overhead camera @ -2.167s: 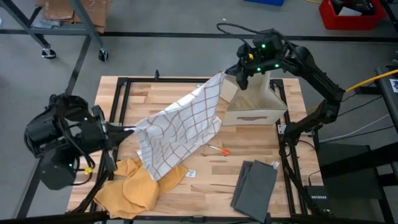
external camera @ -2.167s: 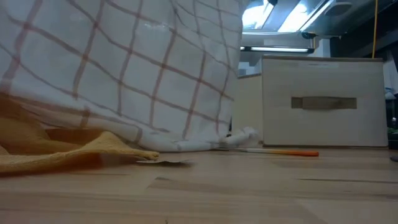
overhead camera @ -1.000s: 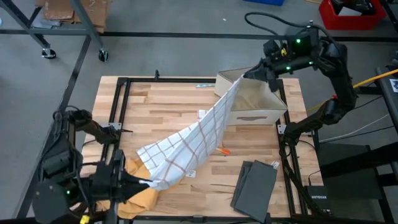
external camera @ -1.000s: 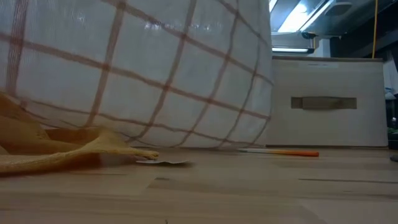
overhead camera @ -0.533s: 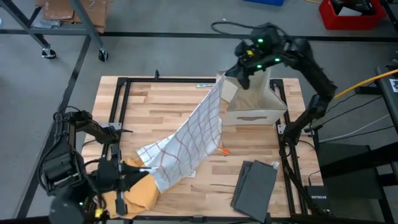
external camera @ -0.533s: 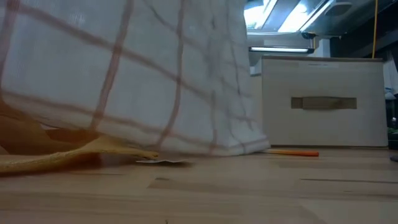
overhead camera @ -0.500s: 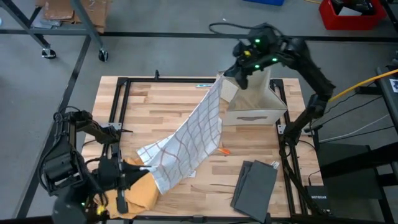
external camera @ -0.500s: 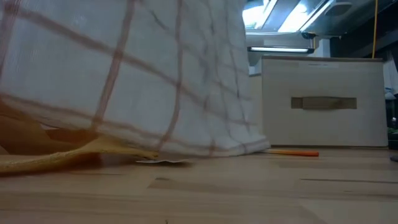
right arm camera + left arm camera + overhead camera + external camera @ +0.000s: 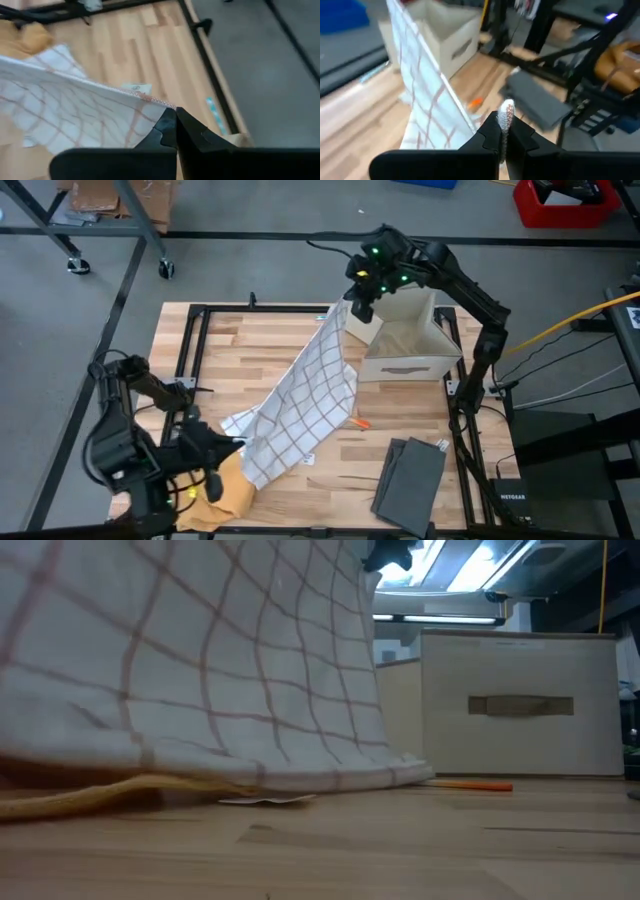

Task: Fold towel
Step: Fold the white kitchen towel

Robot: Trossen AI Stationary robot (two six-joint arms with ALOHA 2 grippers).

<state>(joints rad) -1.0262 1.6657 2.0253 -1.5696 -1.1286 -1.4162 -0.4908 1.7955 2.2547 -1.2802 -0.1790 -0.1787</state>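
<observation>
Above wooden table (image 9: 260, 340), white red-checked towel (image 9: 305, 395) stretched diagonally.

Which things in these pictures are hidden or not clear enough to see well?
- Yellow cloth: high view, partly under the checked towel and the left gripper.
- Orange pen: low view, one end behind the towel's hem.
- Paper tag near the towel: high view, print too small to read.
- Box inside: low view shows only its front.
</observation>
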